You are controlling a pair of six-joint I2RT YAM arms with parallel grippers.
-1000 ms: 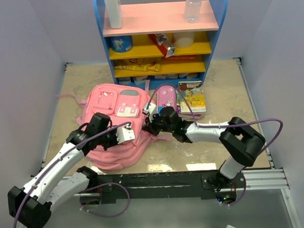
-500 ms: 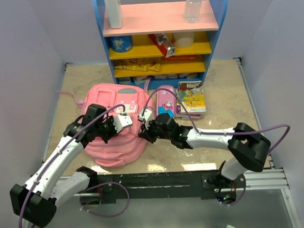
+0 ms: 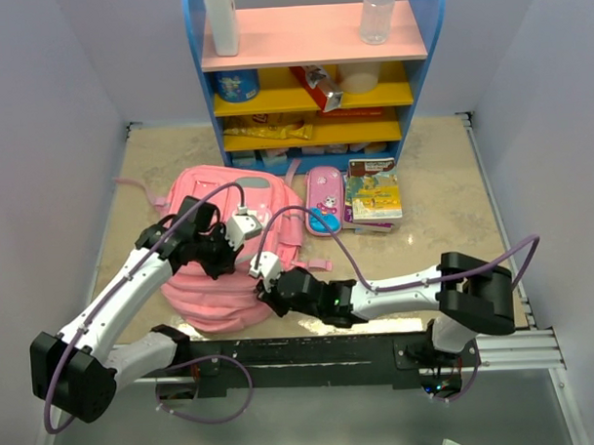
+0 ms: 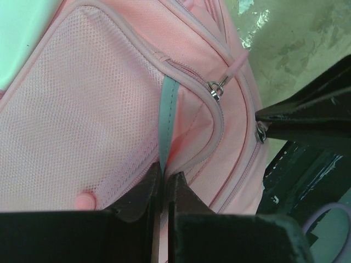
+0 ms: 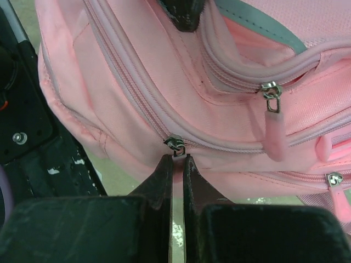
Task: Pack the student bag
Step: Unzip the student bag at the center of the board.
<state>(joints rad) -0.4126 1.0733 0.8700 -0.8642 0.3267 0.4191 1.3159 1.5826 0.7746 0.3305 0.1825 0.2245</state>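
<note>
Since a second ago, the right gripper (image 5: 176, 163) has been drawn from the far right side of the student bag (image 3: 214, 292) round to its near right corner, while the left gripper (image 4: 163, 182) has been carried a little away from the near edge, across the bag's front. The bag itself has been shifted only slightly and is found lying flat on the left half of the worktop (image 3: 442, 178), close to the near edge. The right jaws are seen pressed together on a metal zip pull (image 5: 175, 144) of the main zip. The left jaws are likewise pinched narrow, on a grey strip (image 4: 167, 104) beside the mesh pocket, so the fabric appears to be held steady while the zip is run. It is judged that the main compartment is being worked open for packing, though it cannot be told from the zip track whether it is opening or closing. Nothing is seen inside the bag yet. Just beside the bag, toward the middle of the worktop, a pencil case (image 3: 323, 214) and a picture book (image 3: 374, 192) are laid side by side. At the far edge a blue shelf unit (image 3: 315, 46) is stood, stocked with bottles and packets. The mottled beige worktop is enclosed by plain pale walls.
</note>
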